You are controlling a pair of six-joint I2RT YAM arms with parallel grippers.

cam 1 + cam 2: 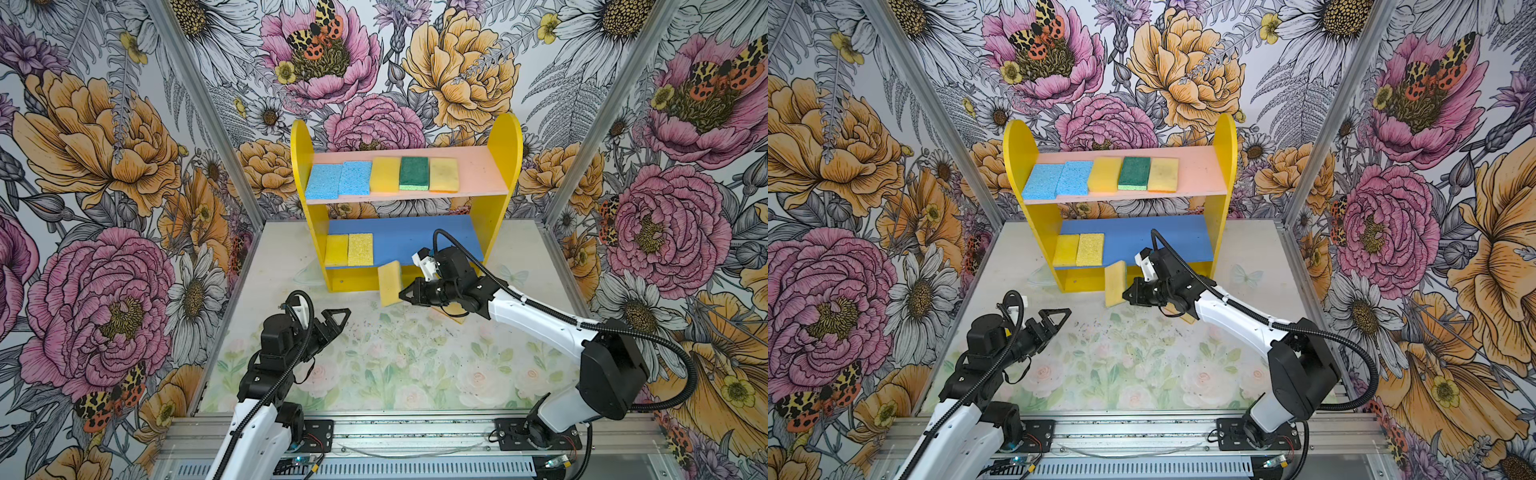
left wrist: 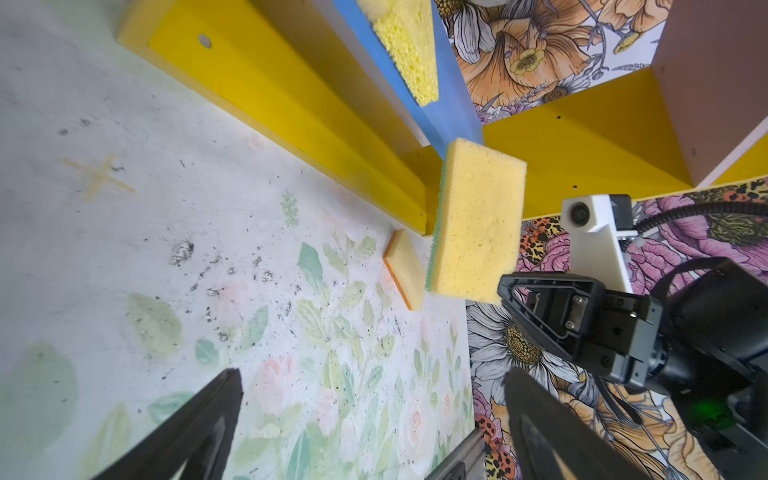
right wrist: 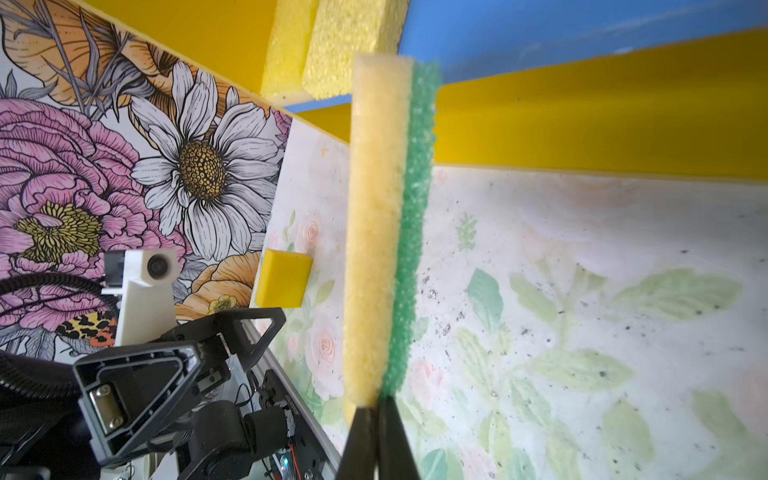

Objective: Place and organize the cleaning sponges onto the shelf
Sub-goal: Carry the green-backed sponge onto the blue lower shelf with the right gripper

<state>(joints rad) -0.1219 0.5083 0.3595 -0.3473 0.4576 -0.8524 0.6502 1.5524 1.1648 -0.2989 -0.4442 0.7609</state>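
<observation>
The shelf (image 1: 505, 166) (image 1: 1225, 166) stands at the back. Its pink upper board (image 1: 478, 170) carries two blue, one green and two yellow sponges; two yellow sponges (image 1: 349, 249) lie on the blue lower board (image 1: 415, 241). My right gripper (image 1: 402, 295) (image 1: 1125, 296) (image 3: 376, 409) is shut on the edge of a yellow sponge with a green scouring face (image 1: 390, 284) (image 2: 478, 220) (image 3: 386, 228), held on edge in the air before the shelf's base. My left gripper (image 1: 338, 322) (image 1: 1059, 318) (image 2: 374, 374) hovers open and empty over the table's left.
A yellow-orange sponge (image 2: 405, 270) (image 1: 457, 318) lies on the table by the shelf's base, mostly hidden under the right arm in both top views. Another yellow sponge (image 3: 283, 284) lies near the left arm. Floral walls close in the table on three sides.
</observation>
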